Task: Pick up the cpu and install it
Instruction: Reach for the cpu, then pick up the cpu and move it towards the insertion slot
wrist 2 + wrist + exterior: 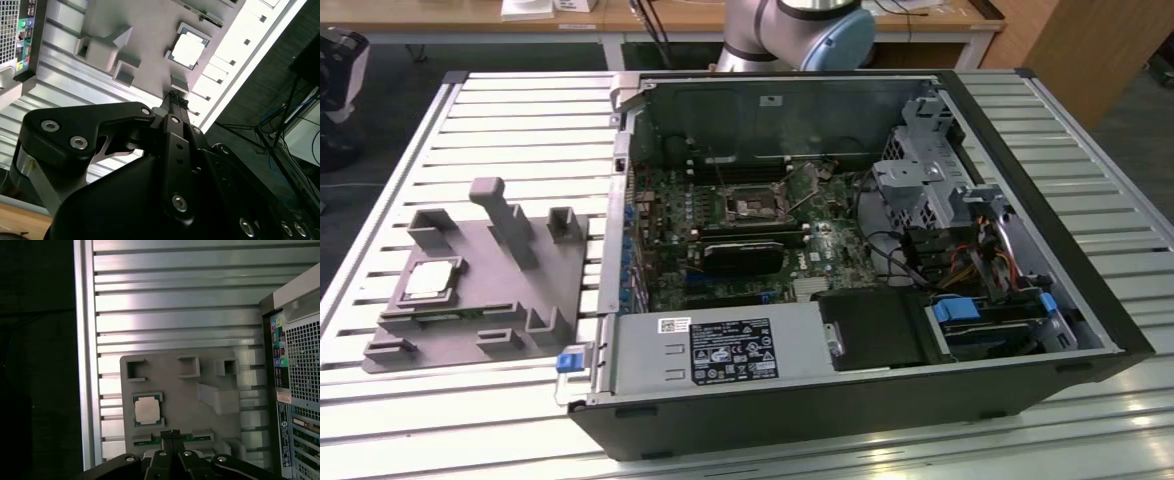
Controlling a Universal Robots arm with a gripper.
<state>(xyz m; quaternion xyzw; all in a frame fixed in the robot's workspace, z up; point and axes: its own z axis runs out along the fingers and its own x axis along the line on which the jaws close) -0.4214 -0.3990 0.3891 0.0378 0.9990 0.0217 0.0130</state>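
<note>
The cpu (430,280) lies on the fixture (480,292), and the socket (750,208) appears empty. The gripper (171,433) hovers above the fixture with fingers pressed together, holding nothing. Pickup and installation are not yet done.

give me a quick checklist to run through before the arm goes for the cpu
1. cpu seated for pickup: ok. The cpu lies flat in its recess on the grey fixture, shiny side up.
2. Hand free: ok. The hand holds nothing and is apart from the cpu.
3. Hand ready to grasp: not ok. Its fingertips are together in both wrist views.
4. Nothing on the cpu: ok. Its top is uncovered.
5. Computer case open: ok. The side is off and the cpu socket on the motherboard is in sight.
6. Socket frame open and empty: cannot tell.
</note>
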